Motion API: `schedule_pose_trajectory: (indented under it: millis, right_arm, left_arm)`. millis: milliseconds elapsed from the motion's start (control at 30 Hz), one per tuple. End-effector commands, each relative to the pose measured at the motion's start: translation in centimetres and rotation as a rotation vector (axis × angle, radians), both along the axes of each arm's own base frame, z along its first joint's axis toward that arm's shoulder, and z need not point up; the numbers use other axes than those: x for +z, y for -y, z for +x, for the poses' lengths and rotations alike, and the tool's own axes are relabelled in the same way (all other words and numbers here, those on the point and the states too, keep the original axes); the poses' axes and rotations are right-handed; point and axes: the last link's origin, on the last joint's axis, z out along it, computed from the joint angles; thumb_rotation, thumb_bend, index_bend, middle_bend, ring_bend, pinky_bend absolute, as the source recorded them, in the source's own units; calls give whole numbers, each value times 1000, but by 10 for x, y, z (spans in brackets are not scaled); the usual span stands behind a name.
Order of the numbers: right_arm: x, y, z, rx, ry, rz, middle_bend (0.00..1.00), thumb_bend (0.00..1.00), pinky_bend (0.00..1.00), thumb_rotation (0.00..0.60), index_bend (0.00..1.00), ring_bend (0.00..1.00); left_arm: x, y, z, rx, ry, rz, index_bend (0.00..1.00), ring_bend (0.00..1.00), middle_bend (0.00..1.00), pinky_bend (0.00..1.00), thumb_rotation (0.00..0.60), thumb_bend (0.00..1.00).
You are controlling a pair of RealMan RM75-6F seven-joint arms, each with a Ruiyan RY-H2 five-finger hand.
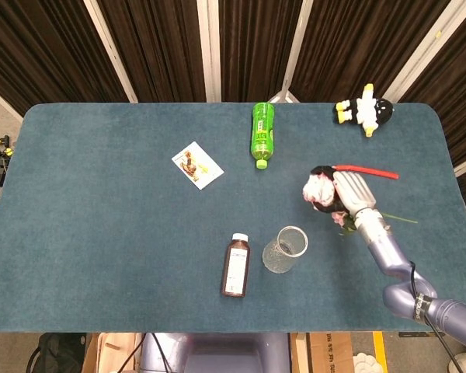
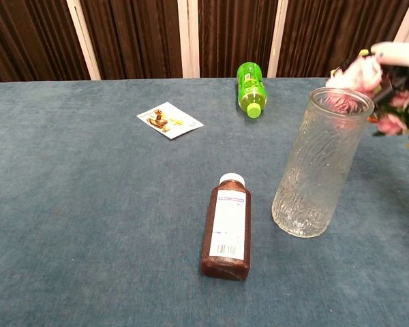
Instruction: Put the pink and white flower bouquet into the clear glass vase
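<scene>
The clear glass vase (image 1: 284,250) (image 2: 318,163) stands upright near the table's front, right of centre. My right hand (image 1: 352,193) (image 2: 399,53) holds the pink and white flower bouquet (image 1: 321,190) (image 2: 358,75) lifted off the table, up and to the right of the vase. Its blossoms point left; its green stem (image 1: 396,220) trails right behind the wrist. In the chest view the blossoms hang at about the height of the vase's rim, beside and behind it. My left hand is in neither view.
A brown bottle (image 1: 236,265) (image 2: 227,225) lies left of the vase. A green bottle (image 1: 262,134) (image 2: 249,88) lies at the back, a picture card (image 1: 196,165) (image 2: 169,120) to its left. A red stick (image 1: 373,170) and a penguin toy (image 1: 365,109) lie at the back right.
</scene>
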Motion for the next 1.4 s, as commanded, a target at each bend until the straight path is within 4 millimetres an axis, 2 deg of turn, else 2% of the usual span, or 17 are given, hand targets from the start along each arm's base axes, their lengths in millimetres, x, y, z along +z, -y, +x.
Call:
schedule_pose_trajectory:
  millis: [33,233,433,500,733,867,1100,1400]
  right_arm:
    - [20,8,31,-14,230,-36,293,320,545,600,290,701]
    - [54,9,93,-105,872,-63,299,320,545,600,290,701]
    - [86,5,145,-142,1199,-81,302,320,545,600,290,700]
    - [95,3,160,-145,1257,-90,302,320,545,600,290,700]
    - [121,-3,211,-134,1331,-113,302,320,545,600,290,700]
    - [131,-11,229,-130,1364,-125,302,319,545,600,290,701]
    - [127,-28,244,-163,1394,-98,301,320,545,600,290,700]
    - [122,-47,250,-174,1414,-60,301,320,545,600,290,700]
  left_arm:
    - [0,0,0,0,2,-2,152,0,0,0,600,176]
    - [-1,-1,0,-4,3,-13,152,0,0,0,600,175]
    - [-2,-1,0,-3,3,-19,151,0,0,0,600,176]
    - [-2,-1,0,-4,4,-19,151,0,0,0,600,175]
    - [-3,-1,1,-9,5,-32,152,0,0,0,600,176]
    - [-1,-1,2,-26,11,-21,152,0,0,0,600,176]
    - [6,0,6,-154,61,47,150,0,0,0,600,176]
    - [13,5,2,-152,86,67,150,0,0,0,600,175]
